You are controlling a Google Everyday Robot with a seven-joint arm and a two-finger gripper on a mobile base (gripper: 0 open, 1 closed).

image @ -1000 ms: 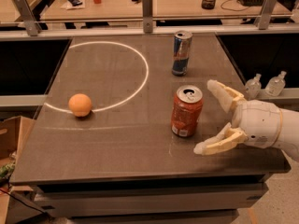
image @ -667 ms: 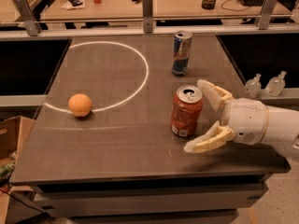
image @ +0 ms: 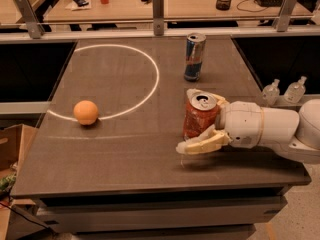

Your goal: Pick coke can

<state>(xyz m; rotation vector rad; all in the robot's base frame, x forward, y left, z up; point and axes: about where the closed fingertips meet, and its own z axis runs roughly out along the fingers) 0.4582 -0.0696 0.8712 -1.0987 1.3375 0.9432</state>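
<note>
I have the coke can (image: 199,118) standing upright on the dark table (image: 125,156), toward its right side and nearer the front edge than the back rail. Left of the can the tabletop runs open as far as the orange ball (image: 86,112), which sits well apart on the white circle line (image: 150,79). Behind the can, the blue and silver can (image: 194,56) stands upright, near but clear of it. In front of the can only a strip of table remains before the front edge. To its right the arm covers the surface up to the right edge, and past that edge two small clear bottles (image: 272,91) stand lower down. The gripper (image: 188,120) reaches in from the right with its jaws spread wide. One finger (image: 202,143) lies in front of the can, low by its base, and the other is behind it by the rim. The can sits between them. I cannot tell whether either finger touches it.
</note>
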